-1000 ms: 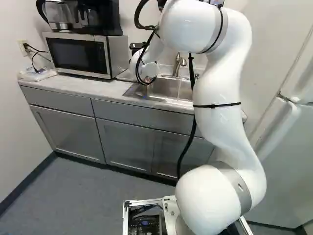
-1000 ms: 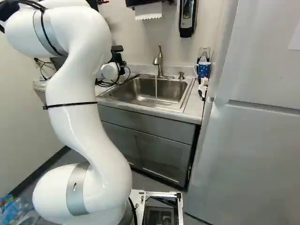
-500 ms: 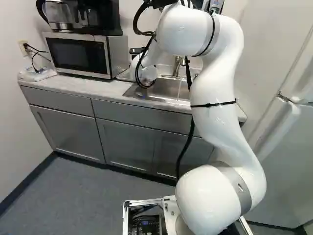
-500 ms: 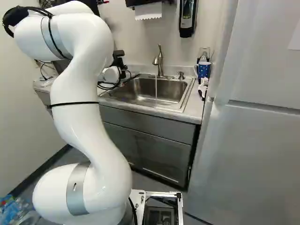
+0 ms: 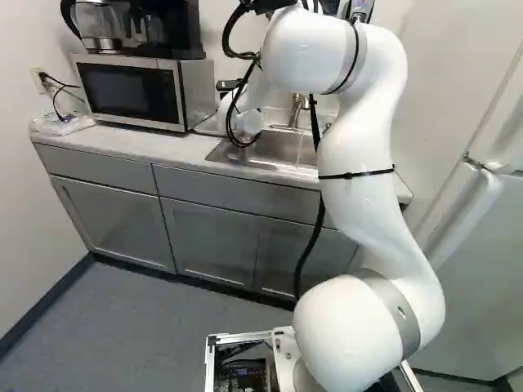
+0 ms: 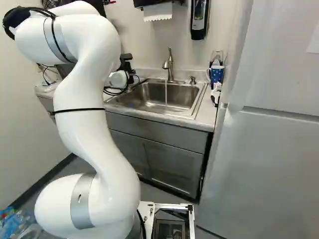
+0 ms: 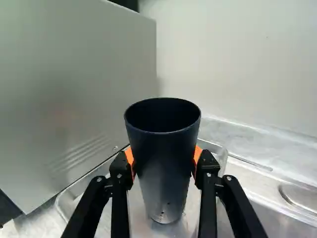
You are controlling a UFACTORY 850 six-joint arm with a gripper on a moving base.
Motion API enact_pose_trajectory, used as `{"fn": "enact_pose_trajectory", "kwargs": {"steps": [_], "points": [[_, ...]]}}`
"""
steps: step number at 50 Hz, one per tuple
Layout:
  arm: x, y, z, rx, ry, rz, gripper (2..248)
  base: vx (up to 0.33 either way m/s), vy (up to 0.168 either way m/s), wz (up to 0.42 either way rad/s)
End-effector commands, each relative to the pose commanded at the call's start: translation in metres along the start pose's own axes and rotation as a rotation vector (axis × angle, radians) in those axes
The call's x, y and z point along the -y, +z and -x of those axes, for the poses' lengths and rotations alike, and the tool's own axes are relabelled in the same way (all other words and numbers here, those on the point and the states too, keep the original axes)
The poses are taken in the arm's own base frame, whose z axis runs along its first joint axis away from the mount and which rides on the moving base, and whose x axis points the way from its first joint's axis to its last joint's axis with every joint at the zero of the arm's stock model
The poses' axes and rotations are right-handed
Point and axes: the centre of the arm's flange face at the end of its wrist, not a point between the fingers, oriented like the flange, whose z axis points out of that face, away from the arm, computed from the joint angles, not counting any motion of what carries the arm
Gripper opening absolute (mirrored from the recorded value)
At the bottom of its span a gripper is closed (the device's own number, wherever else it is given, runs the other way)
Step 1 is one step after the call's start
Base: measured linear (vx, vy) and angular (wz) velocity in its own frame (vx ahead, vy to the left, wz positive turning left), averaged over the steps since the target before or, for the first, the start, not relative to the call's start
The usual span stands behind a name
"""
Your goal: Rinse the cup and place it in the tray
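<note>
Right, you've got two fingers of the gripper (image 7: 164, 163) closed in on one dark cup (image 7: 166, 148), an orange pad against each side of it. The cup stands upright between the jaws, open rim up and above the pads, base down below them. Just under it and around it, there's your one tray (image 7: 219, 154); whether the cup's base touches it, you can't tell from here. Beside the jaws on one side, one microwave (image 5: 131, 90); on the other, one sink (image 6: 174, 89), with one faucet (image 6: 170, 64) running a single thin stream of water. Past the sink, well apart from the jaws, there's one blue patterned mug (image 6: 216, 74).

And the pose: your arm (image 5: 359, 147) rises from its base in a bowed curve, folds over at the elbow up top, then reaches ahead and down, its wrist (image 5: 248, 121) low near the sink's microwave-side corner.
</note>
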Motion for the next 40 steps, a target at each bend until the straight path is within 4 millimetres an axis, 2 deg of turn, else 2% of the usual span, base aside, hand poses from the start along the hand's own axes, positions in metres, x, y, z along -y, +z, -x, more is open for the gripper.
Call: {"fn": "enact_pose_trajectory", "kwargs": {"steps": [40], "points": [[0.0002,-0.0002,0.0056,0.062,0.000,-0.002,125,0.000,0.000,0.000]]}}
